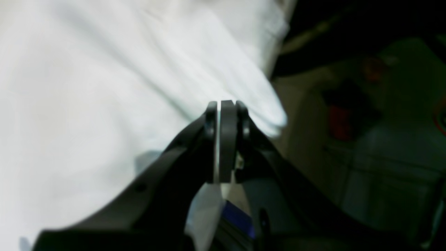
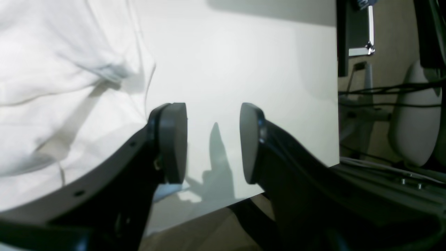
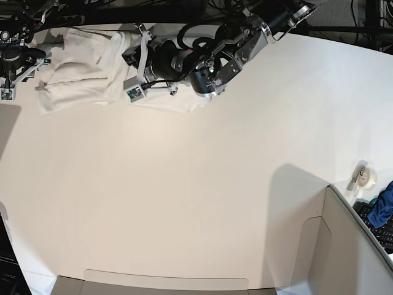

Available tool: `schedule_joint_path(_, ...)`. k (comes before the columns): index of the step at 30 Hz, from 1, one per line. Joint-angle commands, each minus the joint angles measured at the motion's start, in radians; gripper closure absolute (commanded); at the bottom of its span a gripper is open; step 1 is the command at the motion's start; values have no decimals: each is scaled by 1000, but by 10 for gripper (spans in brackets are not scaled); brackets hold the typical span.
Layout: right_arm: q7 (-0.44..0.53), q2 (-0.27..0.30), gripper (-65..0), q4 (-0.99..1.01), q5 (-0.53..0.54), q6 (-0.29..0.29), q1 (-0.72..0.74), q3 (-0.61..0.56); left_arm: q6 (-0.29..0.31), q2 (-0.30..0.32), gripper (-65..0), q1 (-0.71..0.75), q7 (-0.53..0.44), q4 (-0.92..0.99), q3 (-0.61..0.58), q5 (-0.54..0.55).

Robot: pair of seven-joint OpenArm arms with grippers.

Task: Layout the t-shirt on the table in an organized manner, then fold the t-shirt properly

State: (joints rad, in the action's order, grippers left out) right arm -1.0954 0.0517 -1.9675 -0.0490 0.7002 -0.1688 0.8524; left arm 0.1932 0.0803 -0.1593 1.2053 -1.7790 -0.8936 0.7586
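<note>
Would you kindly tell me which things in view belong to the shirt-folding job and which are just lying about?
Part of the job:
- t-shirt, bunched at the table's far edge
- table
- left gripper, jaws shut, holding nothing
- right gripper, jaws open, holding nothing

Just lying about:
- blue cloth
- tape roll
- grey box wall

In the base view the left arm (image 3: 209, 58) lies across the crumpled t-shirt (image 3: 77, 77), hiding its middle, and the top edge cuts off both arms. The left wrist view is smeared; the dim shapes right of the cloth cannot be made out. In the right wrist view the t-shirt (image 2: 52, 87) runs off the left edge.
</note>
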Motion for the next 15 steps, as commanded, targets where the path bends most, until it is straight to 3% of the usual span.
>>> schedule_joint_path(1,19,17,-252,-16,1,-2,4,3,7,-15,0,-7,-22,-25,0,23)
schedule_joint_path(4,19,15,-252,-16,7,-2,7,3,7,-4,0,-9,-63,-49,0,32)
schedule_joint_path(8,16,37,-251,-14,27,-2,12,3,7,75,0,-9,-78,-97,1,31)
schedule_joint_path(15,-79,211,-253,96,251,-2,13,9,5,158,-1,-1,-78,-107,1,26)
